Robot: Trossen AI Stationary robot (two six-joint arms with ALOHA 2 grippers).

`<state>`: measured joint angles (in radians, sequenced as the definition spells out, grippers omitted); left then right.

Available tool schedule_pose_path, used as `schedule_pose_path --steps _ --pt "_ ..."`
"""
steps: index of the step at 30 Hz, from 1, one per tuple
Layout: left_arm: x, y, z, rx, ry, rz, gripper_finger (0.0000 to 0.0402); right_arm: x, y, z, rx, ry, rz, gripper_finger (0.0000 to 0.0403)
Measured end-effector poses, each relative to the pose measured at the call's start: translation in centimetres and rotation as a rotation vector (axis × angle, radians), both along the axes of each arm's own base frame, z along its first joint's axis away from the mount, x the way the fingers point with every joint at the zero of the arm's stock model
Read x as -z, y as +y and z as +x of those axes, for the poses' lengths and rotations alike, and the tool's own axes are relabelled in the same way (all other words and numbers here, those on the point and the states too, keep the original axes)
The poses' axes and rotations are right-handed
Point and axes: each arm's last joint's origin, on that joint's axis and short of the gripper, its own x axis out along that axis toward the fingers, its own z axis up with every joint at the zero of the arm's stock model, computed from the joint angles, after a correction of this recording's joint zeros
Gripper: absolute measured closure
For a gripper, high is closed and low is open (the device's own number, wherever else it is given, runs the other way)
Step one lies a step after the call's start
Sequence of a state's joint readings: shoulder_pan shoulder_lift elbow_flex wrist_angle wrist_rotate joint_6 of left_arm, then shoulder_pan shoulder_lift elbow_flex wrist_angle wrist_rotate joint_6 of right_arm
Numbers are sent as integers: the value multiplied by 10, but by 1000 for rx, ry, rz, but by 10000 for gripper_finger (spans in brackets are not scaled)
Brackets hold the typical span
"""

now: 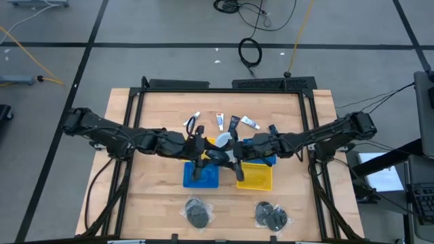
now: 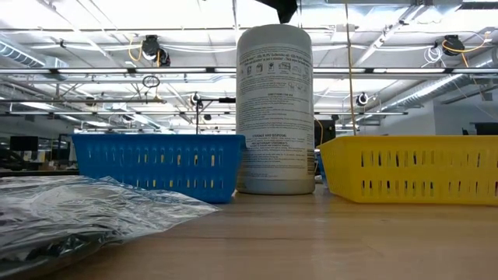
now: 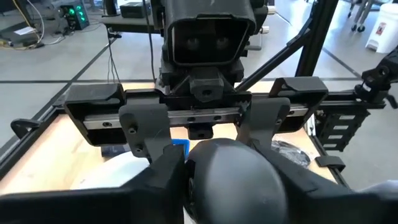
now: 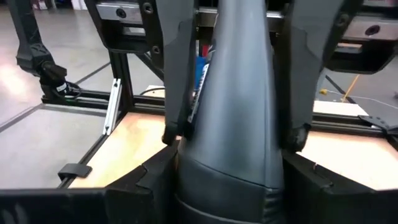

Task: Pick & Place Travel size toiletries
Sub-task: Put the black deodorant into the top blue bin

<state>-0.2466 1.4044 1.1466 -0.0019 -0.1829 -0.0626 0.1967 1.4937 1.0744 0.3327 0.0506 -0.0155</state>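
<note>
A dark grey tube point(image 4: 230, 112) hangs in the air between my two grippers, above the table's middle. My left gripper point(image 1: 203, 146) and my right gripper point(image 1: 234, 146) face each other, the right one shut on the tube. The tube is wide at the right gripper and tapers toward the left one. Small white and dark tubes point(image 1: 220, 120) lie flat on the table on the far side. Dark round pieces in clear wrap point(image 1: 198, 213) lie near the front edge. Only a dark tip point(image 2: 284, 8) shows in the low view, above the tub. My left gripper opens to let go of the tube's narrower part point(image 4: 205, 93) between its two fingers point(image 4: 177, 74), one on each side. It comes level from the table's left, along the tube. The tube is lifted clear. My right gripper pinches the tube's wide end point(image 4: 224, 180) between its two fingers point(image 3: 149, 134), one on each side. It comes level from the table's right, along the tube. The tube is clear of the table and of the baskets.
A blue basket point(image 1: 201, 175) and a yellow basket point(image 1: 255, 176) stand side by side below the grippers. A big white cylinder tub point(image 2: 274, 109) stands upright between them. More wrapped rounds point(image 1: 271, 215) lie at the front right. A clear wrap point(image 2: 78, 210) lies close to the low camera.
</note>
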Motion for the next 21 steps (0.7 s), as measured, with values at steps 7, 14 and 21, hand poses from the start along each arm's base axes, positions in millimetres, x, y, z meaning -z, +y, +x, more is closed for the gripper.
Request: schedule_pose_path --steps 7,14,21 --pt "-1 0 -1 -7 -3 -34 93 2 0 0 -1 11 -11 216" --pt "-1 1 -5 -7 34 -25 44 -10 -2 -11 19 8 -21 216" --pt "-8 4 -27 -47 105 -32 40 -27 -2 -43 151 88 -77 216"
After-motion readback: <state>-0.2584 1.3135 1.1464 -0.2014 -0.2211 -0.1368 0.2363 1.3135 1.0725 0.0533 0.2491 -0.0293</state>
